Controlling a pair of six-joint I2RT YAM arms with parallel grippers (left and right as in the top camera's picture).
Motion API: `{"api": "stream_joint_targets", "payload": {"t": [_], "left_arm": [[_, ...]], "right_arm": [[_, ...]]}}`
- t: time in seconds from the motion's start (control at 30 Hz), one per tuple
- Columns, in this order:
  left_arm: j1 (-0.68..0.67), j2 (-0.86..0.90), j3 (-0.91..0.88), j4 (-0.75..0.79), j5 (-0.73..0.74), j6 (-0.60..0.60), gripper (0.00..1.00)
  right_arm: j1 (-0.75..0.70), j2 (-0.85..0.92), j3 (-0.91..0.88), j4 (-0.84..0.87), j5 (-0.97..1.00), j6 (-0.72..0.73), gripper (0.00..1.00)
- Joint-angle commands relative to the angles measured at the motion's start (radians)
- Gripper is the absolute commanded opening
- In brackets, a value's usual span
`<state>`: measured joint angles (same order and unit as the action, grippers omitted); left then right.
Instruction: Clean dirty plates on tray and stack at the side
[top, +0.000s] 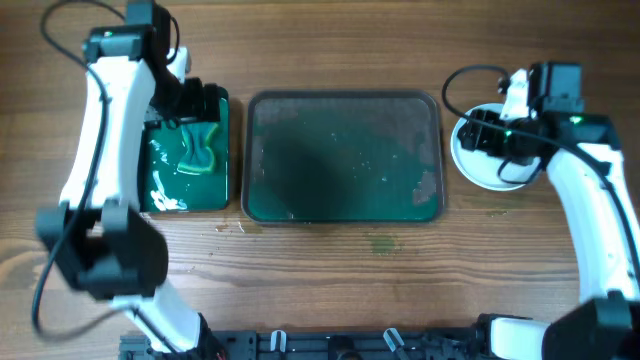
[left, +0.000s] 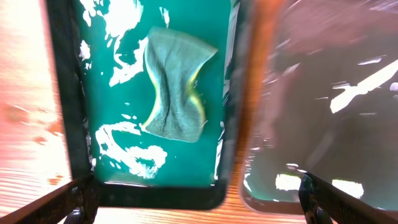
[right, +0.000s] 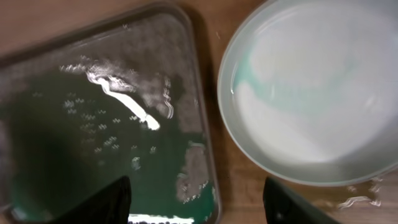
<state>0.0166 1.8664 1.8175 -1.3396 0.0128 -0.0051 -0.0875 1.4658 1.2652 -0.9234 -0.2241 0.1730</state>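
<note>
The large dark-green tray (top: 345, 155) lies at the middle of the table with a wet, streaked floor and no plate on it; it also shows in the right wrist view (right: 93, 124) and the left wrist view (left: 323, 93). A white plate (top: 475, 165) sits on the table right of the tray, partly hidden by my right arm. In the right wrist view the plate (right: 317, 87) has a faint teal smear. I cannot tell whether other plates lie beneath it. My right gripper (top: 492, 135) (right: 199, 202) is open and empty over the plate's left edge. My left gripper (top: 195, 100) (left: 199, 199) is open and empty over the small tray's far end.
A smaller green tray (top: 165, 195) stands left of the large tray, with foam patches and a bent green sponge (top: 200, 150) (left: 177, 84) in it. Bare wood runs between the two trays. A black rail (top: 330, 345) lines the table's front edge.
</note>
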Motion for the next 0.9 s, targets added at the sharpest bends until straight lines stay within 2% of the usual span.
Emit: {"api": "stream_joint_targets", "payload": {"t": [0.0,0.13,0.17,0.2,0.27,0.3,0.4,0.63,0.77,0.87], "left_arm": [[-0.013,-0.131,0.023,0.0,0.02,-0.01,1.0],[-0.013,-0.15,0.023,0.0,0.021,-0.01,1.0],[-0.013,-0.15,0.023,0.0,0.021,-0.01,1.0],[-0.013,-0.15,0.023,0.0,0.021,-0.01,1.0],[-0.013,-0.15,0.023,0.0,0.02,-0.01,1.0],[-0.013,-0.15,0.023,0.0,0.02,-0.01,1.0],[-0.013,-0.15,0.023,0.0,0.021,-0.01,1.0],[-0.013,-0.15,0.022,0.0,0.021,-0.01,1.0],[-0.013,-0.15,0.022,0.0,0.021,-0.01,1.0],[-0.013,-0.15,0.022,0.0,0.021,-0.01,1.0]], "right_arm": [[0.002,-0.104,0.161,-0.072,0.023,-0.042,0.69],[0.002,-0.207,0.261,-0.143,0.029,-0.04,0.73],[0.002,-0.242,0.267,-0.153,0.027,-0.038,0.84],[0.002,-0.288,0.267,-0.163,0.017,-0.038,1.0],[0.002,-0.362,0.267,-0.181,-0.013,-0.011,1.0],[0.002,-0.41,0.266,-0.187,-0.024,0.05,1.0],[0.002,-0.457,0.266,-0.187,-0.024,0.093,1.0],[0.002,-0.456,0.264,-0.185,-0.009,0.088,1.0],[0.003,-0.423,0.258,-0.17,-0.009,0.035,1.0],[0.006,-0.467,0.166,-0.041,-0.008,0.005,1.0]]}}
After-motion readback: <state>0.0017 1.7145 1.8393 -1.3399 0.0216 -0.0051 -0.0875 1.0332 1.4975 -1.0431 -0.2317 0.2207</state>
